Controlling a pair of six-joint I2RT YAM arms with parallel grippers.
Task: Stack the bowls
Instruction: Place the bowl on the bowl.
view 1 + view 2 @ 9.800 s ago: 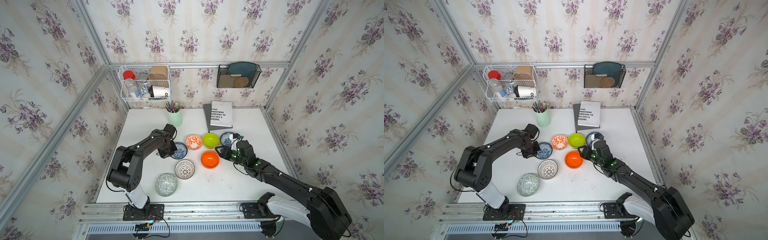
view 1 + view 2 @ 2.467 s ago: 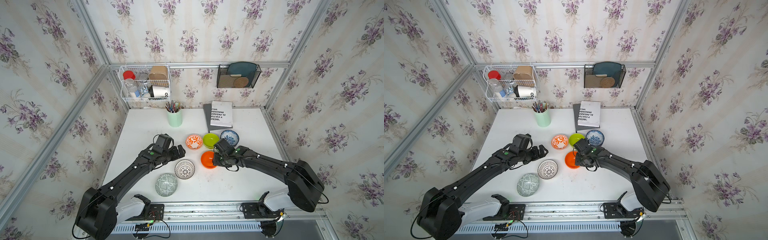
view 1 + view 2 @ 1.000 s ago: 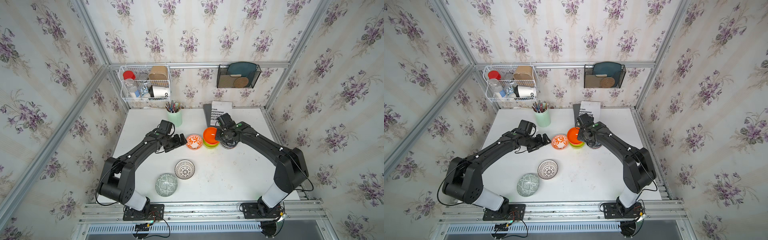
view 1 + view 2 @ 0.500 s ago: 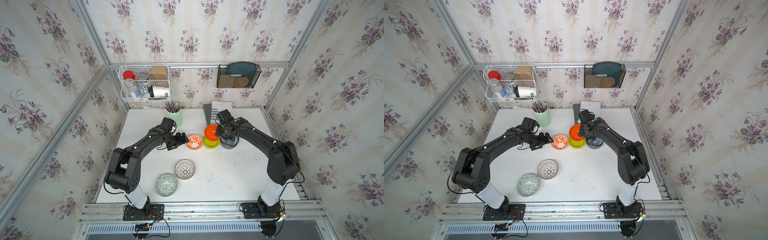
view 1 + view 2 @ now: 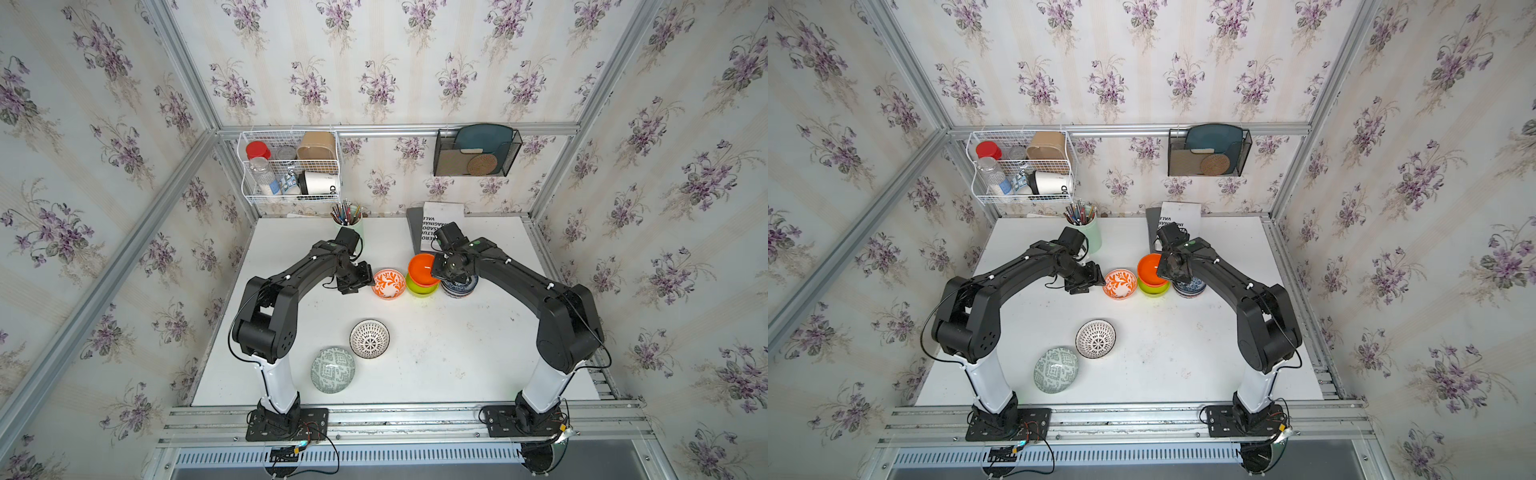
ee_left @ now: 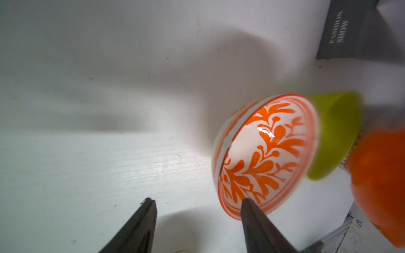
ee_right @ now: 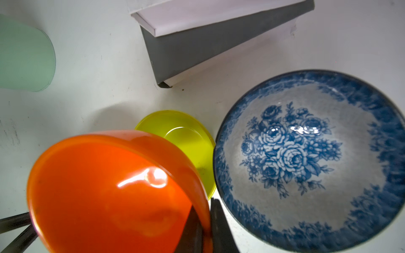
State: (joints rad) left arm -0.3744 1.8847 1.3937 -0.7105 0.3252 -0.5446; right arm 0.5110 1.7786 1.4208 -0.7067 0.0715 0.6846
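1. Right gripper (image 5: 435,270): fingers (image 7: 219,227) pinched together on the rim of the plain orange bowl (image 7: 109,192), one inside the wall and one outside.
2. Plain orange bowl: held off the surface and tilted, right above the plain lime bowl (image 7: 188,140) and covering most of it in both top views. Contact between the two not discernible.
3. Plain lime bowl: upright on the white surface (image 5: 457,353), toward the far side. Orange-white leaf bowl (image 5: 389,283) just to its left, blue-floral bowl (image 7: 306,157) just to its right, all three in a close row.
4. Blue-floral bowl: upright, partly hidden beneath the right arm in both top views.
5. Left gripper (image 6: 196,199): fingers (image 6: 140,227) apart, low over the surface at the left side of the orange-white leaf bowl. One fingertip at the bowl's rim, the other over bare surface, nothing clamped.
6. Black-white radial bowl (image 5: 369,338) and grey-green patterned bowl (image 5: 333,370): nearer and left of centre, just beside each other, well apart from the far row.
7. Mint pencil cup (image 5: 1093,239) and grey book (image 7: 186,48): at the far edge, behind the row.
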